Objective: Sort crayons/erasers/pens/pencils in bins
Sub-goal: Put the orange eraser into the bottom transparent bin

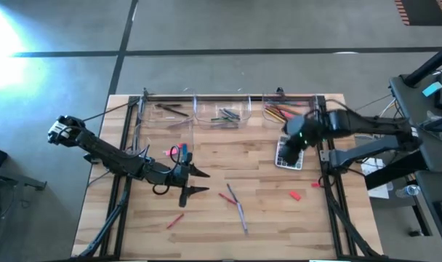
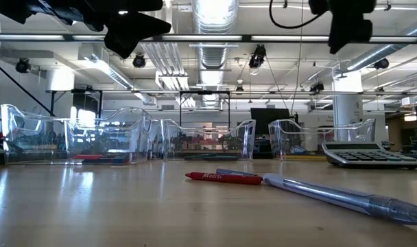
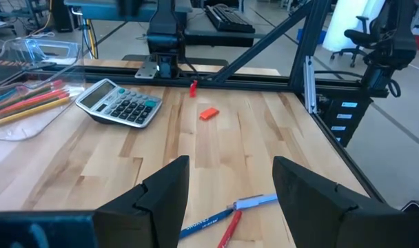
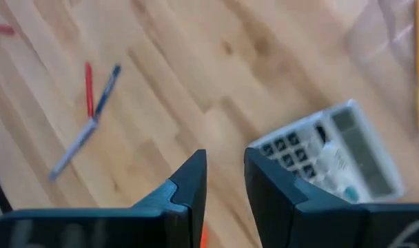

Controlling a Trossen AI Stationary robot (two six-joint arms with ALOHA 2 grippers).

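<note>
On wooden table (image 1: 264, 218): calculator (image 1: 289, 156), loose pens (image 1: 239, 209); left gripper (image 1: 199, 181) spread open; right gripper (image 4: 223, 182) slightly parted, empty.

— Any writing you can make out?
— Only a short white word on the red crayon (image 2: 223, 178) lying on the counter (image 2: 126, 206), too small to read.
— And the calculator (image 3: 118, 103)?
— The keys carry marks, but none are legible. The blue pen (image 3: 204, 224) has print, also unreadable.
</note>
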